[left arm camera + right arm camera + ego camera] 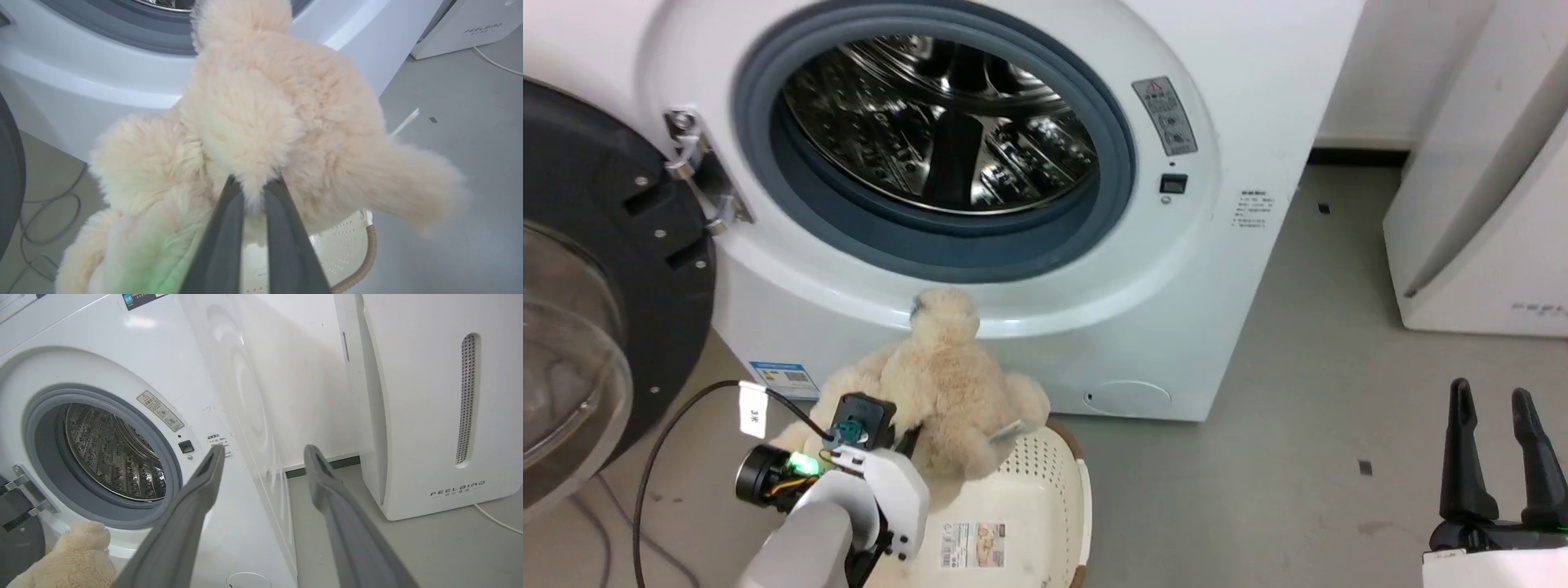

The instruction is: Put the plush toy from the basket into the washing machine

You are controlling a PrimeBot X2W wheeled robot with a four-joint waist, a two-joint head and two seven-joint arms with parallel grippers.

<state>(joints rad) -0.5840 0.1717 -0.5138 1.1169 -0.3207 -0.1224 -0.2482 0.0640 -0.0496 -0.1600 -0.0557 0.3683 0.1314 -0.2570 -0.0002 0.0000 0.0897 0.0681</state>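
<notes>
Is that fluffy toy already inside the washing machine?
No, the plush toy hangs pinched in the left gripper above the basket, in front of the washing machine and below its open mouth.

The head camera is looking down at the washing machine from close — both wrist cameras are facing its front from lower.

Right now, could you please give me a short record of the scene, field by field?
plush toy: pinched by the left gripper, raised over the basket, below the drum opening
left gripper: shut on the plush toy
right gripper: open, empty, off to the right
washing machine: door swung open, drum looks empty
basket: on the floor before the washing machine
</notes>
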